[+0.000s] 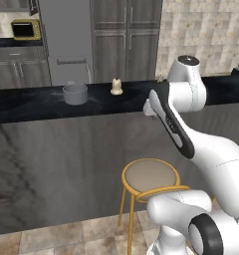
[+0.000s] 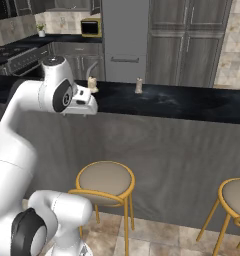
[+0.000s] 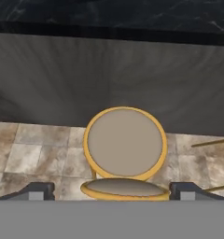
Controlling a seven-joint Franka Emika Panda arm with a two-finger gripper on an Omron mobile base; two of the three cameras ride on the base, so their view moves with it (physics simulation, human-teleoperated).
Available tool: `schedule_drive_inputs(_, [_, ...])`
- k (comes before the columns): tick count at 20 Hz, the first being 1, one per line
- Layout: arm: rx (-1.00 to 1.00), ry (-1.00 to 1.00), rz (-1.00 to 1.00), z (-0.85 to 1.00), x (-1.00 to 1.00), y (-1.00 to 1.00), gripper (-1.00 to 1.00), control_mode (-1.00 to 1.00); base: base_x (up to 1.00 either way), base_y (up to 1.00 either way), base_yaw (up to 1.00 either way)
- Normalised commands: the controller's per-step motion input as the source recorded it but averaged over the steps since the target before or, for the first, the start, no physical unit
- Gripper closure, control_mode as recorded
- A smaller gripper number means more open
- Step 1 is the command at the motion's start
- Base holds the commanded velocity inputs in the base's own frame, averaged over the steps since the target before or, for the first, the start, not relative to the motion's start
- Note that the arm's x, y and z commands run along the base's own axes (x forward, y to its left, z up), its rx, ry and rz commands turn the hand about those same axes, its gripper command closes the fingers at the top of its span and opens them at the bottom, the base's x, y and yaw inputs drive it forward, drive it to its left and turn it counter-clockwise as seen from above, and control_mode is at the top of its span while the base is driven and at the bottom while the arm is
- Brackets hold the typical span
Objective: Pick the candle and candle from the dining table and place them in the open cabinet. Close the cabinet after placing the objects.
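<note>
Two small cream candles stand upright on the black top of the dining table (image 1: pixel 37 107). One candle (image 1: pixel 116 87) (image 2: pixel 92 84) is right of a grey pot. The other candle (image 2: pixel 138 85) stands farther right, and in the left base view my arm partly hides it. My gripper (image 3: pixel 114 192) is open with nothing between its dark fingertips (image 3: pixel 39 191). It hangs in front of the table, higher than the tabletop, and points down at a stool. Grey wall cabinet (image 1: pixel 12 5) above the microwave is cut by the frame's top; I cannot tell if it is open.
A grey round pot (image 1: pixel 75 93) sits on the tabletop left of the candles. A yellow-legged stool (image 1: pixel 150 177) (image 3: pixel 125 142) stands right below my hand, and a second stool (image 2: pixel 237 197) to its right. A yellow microwave (image 1: pixel 26 29) and tall grey cabinets (image 1: pixel 126 40) line the back wall.
</note>
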Motion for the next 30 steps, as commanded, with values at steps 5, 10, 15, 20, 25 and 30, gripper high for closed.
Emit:
schedule_drive_inputs(5, [0.0, -0.14, 0.0, 0.0, 0.0, 0.09, -1.0, -1.0, 0.0, 0.0, 0.0])
schedule_drive_inputs(10, [0.0, -0.1, 0.0, 0.0, 0.0, 0.08, -1.0, -1.0, 0.0, 0.0, 0.0])
schedule_drive_inputs(15, [0.0, -0.05, 0.0, 0.03, 0.02, 0.08, -1.0, -1.0, 0.0, 0.0, 0.0])
schedule_drive_inputs(20, [0.0, -0.01, 0.0, 0.13, 0.08, 0.09, -1.0, -1.0, 0.0, 0.0, 0.0])
schedule_drive_inputs(25, [0.0, 0.0, 0.0, 0.22, 0.12, 0.07, -1.0, -1.0, 0.0, 0.0, 0.0])
schedule_drive_inputs(30, [0.0, 0.0, 0.0, 0.11, 0.18, 0.05, -1.0, -1.0, 0.0, 0.0, 0.0])
